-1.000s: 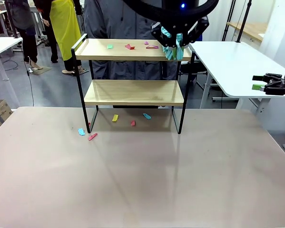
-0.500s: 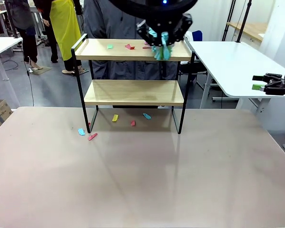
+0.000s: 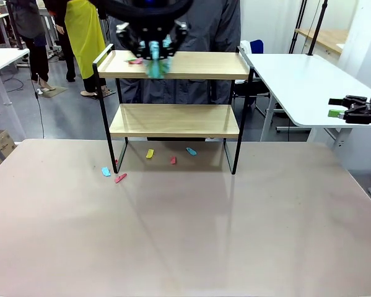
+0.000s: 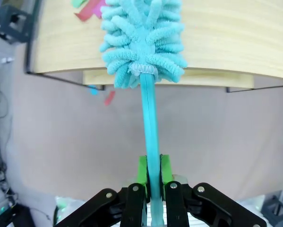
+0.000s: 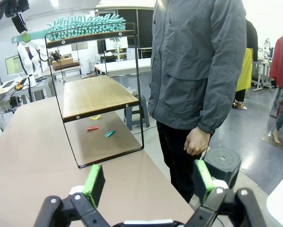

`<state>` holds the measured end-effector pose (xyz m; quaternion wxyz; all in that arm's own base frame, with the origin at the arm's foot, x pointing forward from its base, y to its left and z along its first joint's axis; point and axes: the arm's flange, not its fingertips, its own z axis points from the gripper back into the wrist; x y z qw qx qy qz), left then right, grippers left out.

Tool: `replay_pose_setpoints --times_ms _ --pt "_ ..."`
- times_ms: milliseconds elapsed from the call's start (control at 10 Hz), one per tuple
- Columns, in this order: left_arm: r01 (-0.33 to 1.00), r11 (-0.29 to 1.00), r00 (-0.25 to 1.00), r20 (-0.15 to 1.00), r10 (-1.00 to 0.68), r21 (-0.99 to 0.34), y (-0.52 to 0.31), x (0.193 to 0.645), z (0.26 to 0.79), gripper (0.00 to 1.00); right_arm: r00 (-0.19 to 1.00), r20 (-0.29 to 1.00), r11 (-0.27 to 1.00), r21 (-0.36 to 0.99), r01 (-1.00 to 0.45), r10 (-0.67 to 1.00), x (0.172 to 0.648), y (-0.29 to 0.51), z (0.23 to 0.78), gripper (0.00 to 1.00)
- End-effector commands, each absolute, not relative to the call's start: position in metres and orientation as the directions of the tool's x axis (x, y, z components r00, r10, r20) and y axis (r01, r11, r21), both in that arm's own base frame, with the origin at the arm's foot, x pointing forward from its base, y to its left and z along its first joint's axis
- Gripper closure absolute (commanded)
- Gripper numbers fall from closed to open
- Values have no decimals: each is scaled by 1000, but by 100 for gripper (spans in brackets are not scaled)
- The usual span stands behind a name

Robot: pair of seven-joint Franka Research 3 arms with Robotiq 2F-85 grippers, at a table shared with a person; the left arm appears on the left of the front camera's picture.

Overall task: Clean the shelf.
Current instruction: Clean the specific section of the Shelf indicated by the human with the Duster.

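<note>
Pale beige tabletop [image 3: 191, 235] spreads across a busy workshop, with a person in a grey jacket [image 5: 198, 66] standing at the far side. At the table's far edge stands the shelf [image 3: 200, 65], two light wooden boards in a thin black frame with raised end rails.

My left gripper [image 4: 152, 165] is clamped tight on the thin handle [image 4: 150, 118] of a teal chenille duster [image 4: 143, 42], gripping near the handle's lower end. The fluffy head lies on the left part of the top board, just beside a few pink and green paper scraps [image 4: 87, 8]. More scraps [image 3: 120, 177] lie on the table under and beside the shelf.

My right gripper [image 5: 148, 182] hangs off to the right, well apart from the shelf, jaws wide and holding nothing.

The shelf looks stiff but light, so I judge a hard push could slide or tip it. If it needs steadying, a black upright or end rail seems the best hold. The duster head looks soft and yielding, and the slim handle may flex, so light strokes should do.
</note>
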<state>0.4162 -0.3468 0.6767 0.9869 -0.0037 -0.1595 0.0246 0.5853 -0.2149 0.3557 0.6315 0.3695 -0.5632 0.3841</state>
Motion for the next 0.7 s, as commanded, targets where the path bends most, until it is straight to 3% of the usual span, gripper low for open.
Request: replay_pose_setpoints --times_ms 0,300,600 --pt "-66 995 952 304 41 73 -308 407 674 87 67 995 430 31 -902 69 586 -213 358 0" --pt "-156 957 929 367 58 243 -269 398 672 87 67 995 430 31 -902 69 586 -213 358 0" --pt "-122 958 871 490 -22 261 -272 374 693 87 67 995 430 31 -902 69 586 -213 358 0"
